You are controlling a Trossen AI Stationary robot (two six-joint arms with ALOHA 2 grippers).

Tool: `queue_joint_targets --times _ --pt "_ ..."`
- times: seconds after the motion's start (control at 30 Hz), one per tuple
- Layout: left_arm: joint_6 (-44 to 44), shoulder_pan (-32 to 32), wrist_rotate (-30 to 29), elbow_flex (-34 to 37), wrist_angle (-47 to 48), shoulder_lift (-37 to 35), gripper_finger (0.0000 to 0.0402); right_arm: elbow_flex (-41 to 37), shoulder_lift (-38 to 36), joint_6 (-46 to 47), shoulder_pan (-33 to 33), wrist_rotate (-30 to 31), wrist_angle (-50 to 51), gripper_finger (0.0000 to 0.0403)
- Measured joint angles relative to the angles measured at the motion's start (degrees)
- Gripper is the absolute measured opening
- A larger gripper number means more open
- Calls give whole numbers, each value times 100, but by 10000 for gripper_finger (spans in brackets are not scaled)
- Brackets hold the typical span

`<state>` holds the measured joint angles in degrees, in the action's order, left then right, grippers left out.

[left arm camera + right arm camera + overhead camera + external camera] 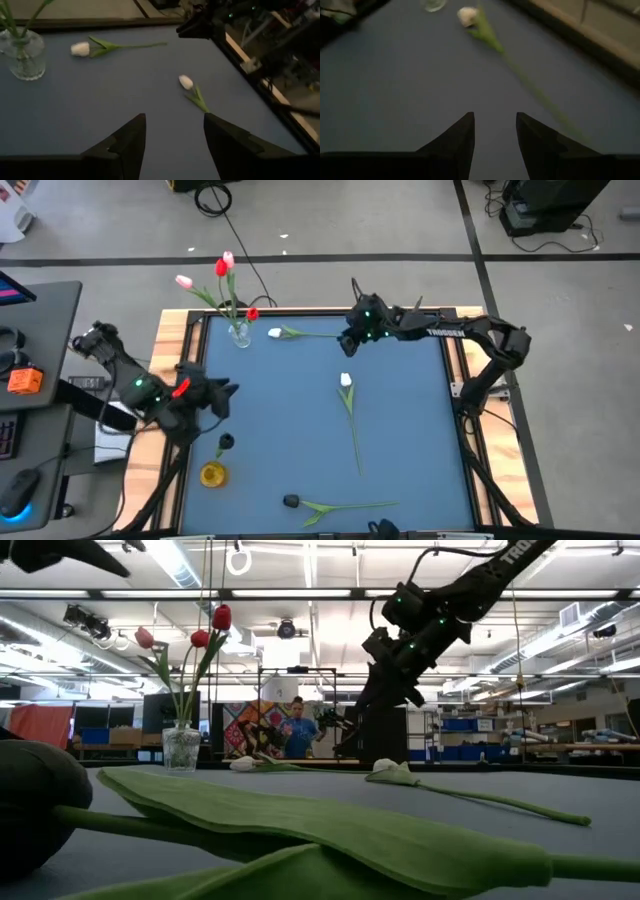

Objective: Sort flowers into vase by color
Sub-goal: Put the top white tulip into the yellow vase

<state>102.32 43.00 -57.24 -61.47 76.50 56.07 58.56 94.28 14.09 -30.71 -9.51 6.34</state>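
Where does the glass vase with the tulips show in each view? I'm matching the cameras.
High: glass vase, far-left corner of the mat.
Low: left, standing upright.
Left wrist: left edge.
Right wrist: only its base, top edge.
Shared landmark: the white tulip lying beside it.

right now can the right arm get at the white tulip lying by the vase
Probably yes. The right gripper hovers by the stem end of that white tulip, jaws open, and nothing lies between them on the blue table. The vase stands just beyond the bud.

I observe a large open lab: ceiling strip lights [300,592], blue storage bins [462,725] on far shelving, floor cables [235,230].
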Motion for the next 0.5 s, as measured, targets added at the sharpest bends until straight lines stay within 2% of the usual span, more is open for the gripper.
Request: queue_joint_targets --times 0.1,0.27,0.37,0.5 --pt "-977 -689 252 0 -730 -2 204 355 295 -504 -197 -74 289 153" --pt "-2526 -1735 933 0 -2051 19 204 1059 1102 -1046 -353 -608 628 153" --pt "-2901 -2111 1200 0 -2578 10 204 1772 1668 -1525 -362 -643 1106 153" --pt "-2921 -2320 1344 0 -2696 2 204 3036 2533 -1996 -385 -532 2060 153"
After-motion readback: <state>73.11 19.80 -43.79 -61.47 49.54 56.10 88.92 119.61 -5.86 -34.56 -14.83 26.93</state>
